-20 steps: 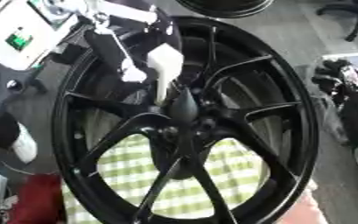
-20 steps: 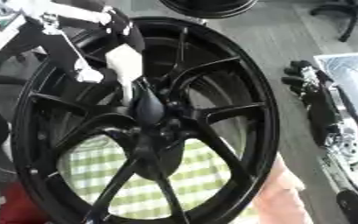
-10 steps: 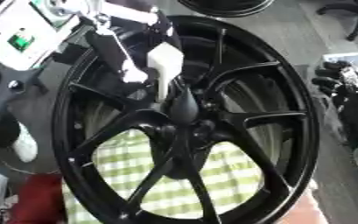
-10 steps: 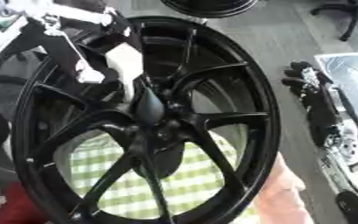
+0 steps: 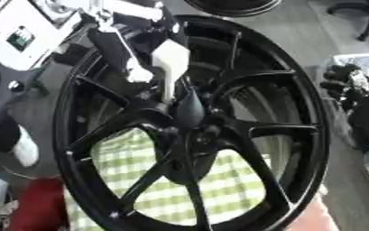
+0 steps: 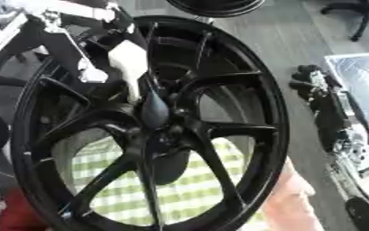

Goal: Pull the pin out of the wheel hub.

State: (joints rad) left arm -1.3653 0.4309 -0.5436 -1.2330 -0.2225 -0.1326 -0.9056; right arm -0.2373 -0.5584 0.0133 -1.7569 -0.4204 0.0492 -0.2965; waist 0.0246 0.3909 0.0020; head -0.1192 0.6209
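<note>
- A large black wheel hub [image 5: 191, 131] is seen tilted toward the camera, filling most of both views, with a green-and-white checked cloth [image 5: 219, 180] showing through its spokes
- At the hub's centre a dark, rounded, tapered piece [image 5: 189, 106] stands up out of the boss; it is judged to be the pin, or the finger covering it, and the two cannot be separated
- The left hand [image 5: 159, 63] is brought in from the upper left, its black and silver frame and a white part reaching down across the spokes to the centre of the hub
- The tip of the left hand is seen touching or just beside the dark piece; whether the fingers are curled round it or only resting there cannot be told
- The coming move is judged to turn on one relation: the pin lies directly below and slightly right of the left hand, with its long axis taken to run along the wheel's axle line, out of the hub face toward the camera
- A pull along that axis, not sideways against the spokes, would be called for
- The left hand is plainly the nearer one; the right hand is seen in both views
- The right hand [image 6: 321, 108] is seen lying well apart at the right, clear of the rim
</note>
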